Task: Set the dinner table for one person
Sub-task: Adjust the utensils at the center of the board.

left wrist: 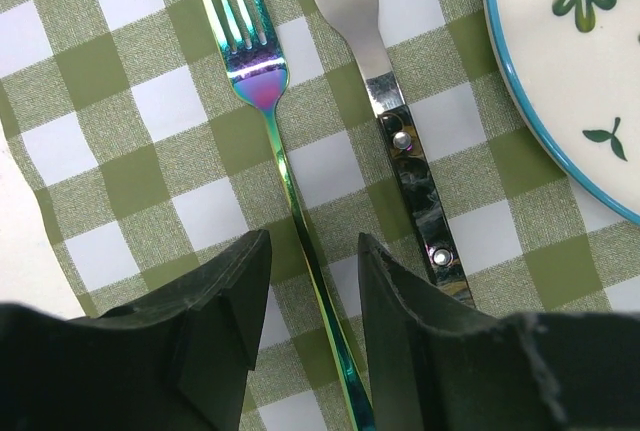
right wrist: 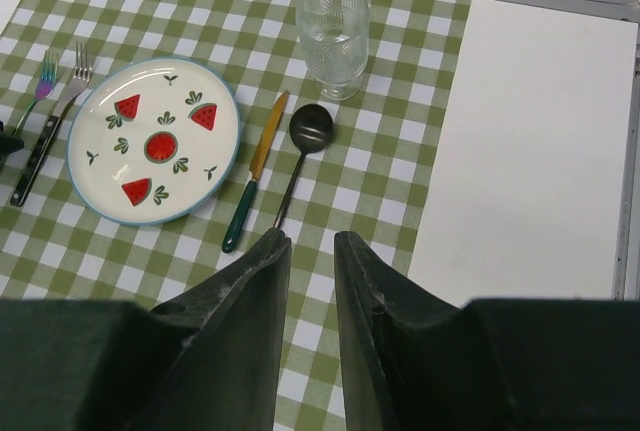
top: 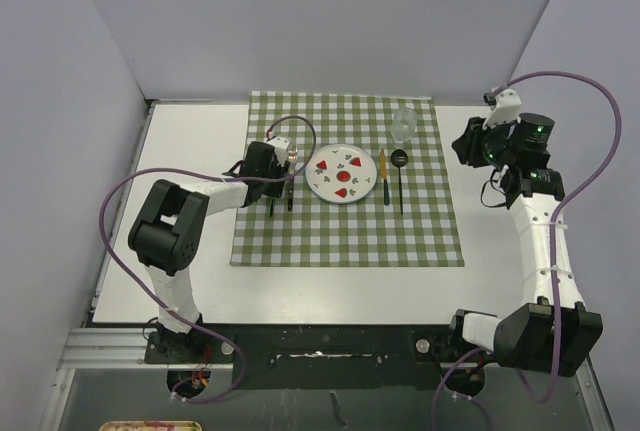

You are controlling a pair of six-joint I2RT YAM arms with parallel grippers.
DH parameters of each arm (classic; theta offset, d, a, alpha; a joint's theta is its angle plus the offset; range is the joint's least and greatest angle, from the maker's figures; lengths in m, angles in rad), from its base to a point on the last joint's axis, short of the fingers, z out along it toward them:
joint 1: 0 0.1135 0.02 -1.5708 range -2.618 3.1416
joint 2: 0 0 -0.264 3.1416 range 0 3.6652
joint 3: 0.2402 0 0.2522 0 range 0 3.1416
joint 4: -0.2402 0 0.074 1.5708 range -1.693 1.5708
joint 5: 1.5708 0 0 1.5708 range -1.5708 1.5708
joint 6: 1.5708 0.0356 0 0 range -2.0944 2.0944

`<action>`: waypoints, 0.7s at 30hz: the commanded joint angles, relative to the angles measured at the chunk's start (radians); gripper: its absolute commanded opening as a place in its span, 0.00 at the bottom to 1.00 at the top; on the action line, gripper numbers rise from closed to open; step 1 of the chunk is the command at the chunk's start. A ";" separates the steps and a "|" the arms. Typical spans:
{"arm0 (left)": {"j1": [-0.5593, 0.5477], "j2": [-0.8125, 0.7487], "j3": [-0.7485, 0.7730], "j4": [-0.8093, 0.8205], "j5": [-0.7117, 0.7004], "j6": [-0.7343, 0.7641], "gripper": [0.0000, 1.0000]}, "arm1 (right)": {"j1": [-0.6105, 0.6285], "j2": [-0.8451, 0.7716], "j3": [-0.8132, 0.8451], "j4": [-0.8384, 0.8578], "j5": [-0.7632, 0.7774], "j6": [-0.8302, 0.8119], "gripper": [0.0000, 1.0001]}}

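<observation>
The dinner table (top: pixel 190 151) fills the middle of the top view; the checked cloth (top: pixel 340 241) covers its centre; the right gripper (right wrist: pixel 312 241), at the bottom of its own view, has its fingers a little apart and empty; the left gripper (left wrist: pixel 312 251) has its fingers apart on both sides of the rainbow fork (left wrist: pixel 262 81) handle, not touching it; the plate (top: pixel 341 173) lies mid-cloth; the glass (top: pixel 404 123) stands to its upper right.

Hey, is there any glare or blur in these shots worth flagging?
Left wrist: sharp, with bright glints on the rainbow fork and steel fork. Right wrist: evenly lit, the glass shows small highlights, no blur. Top external: flat, soft light, faint shadows, no glare.
</observation>
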 commanded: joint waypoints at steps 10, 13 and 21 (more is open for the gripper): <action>0.020 0.032 0.056 0.037 0.030 -0.012 0.37 | -0.020 0.005 0.010 0.029 -0.051 0.020 0.26; 0.020 0.038 0.060 0.037 0.030 -0.012 0.37 | -0.023 0.008 0.011 0.029 -0.059 0.025 0.26; 0.017 0.044 0.075 0.030 0.032 -0.012 0.34 | -0.027 0.012 0.010 0.029 -0.066 0.026 0.25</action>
